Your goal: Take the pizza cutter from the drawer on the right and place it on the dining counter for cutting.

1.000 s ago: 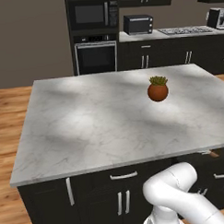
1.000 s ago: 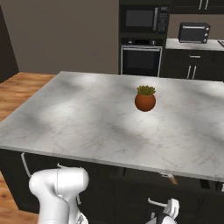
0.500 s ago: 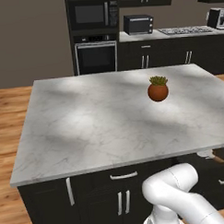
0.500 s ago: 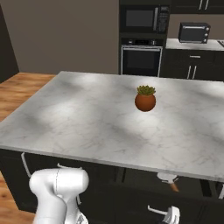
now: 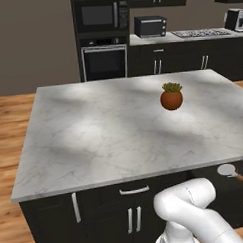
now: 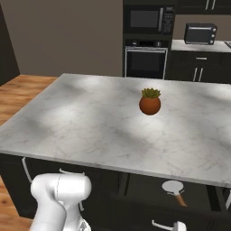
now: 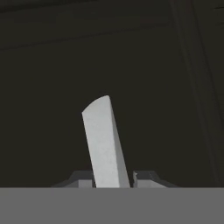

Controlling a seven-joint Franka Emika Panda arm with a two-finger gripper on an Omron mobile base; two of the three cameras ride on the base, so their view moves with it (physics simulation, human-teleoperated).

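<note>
The pizza cutter (image 6: 174,188) lies in the open drawer (image 6: 198,205) just below the marble edge, its silver wheel up and its brown handle slanting down to the right. It also shows at the far right of the left base view as the pizza cutter (image 5: 227,170). In the hand view my gripper (image 7: 113,181) is shut on the drawer's handle, and the pale handle (image 7: 103,140) rises between the two dark fingertips (image 7: 85,180) against the drawer's dark front. The dining counter is the marble island.
A marble island (image 5: 109,134) with a small potted plant (image 5: 171,96) spans both base views right above the drawer. The drawer front with its white pull (image 6: 166,224) juts out toward me. Ovens and dark cabinets (image 5: 104,39) line the back wall.
The cutter's wheel has come out from under the counter edge and now shows whole inside the drawer. The jaws have stayed shut and the base has not moved.
</note>
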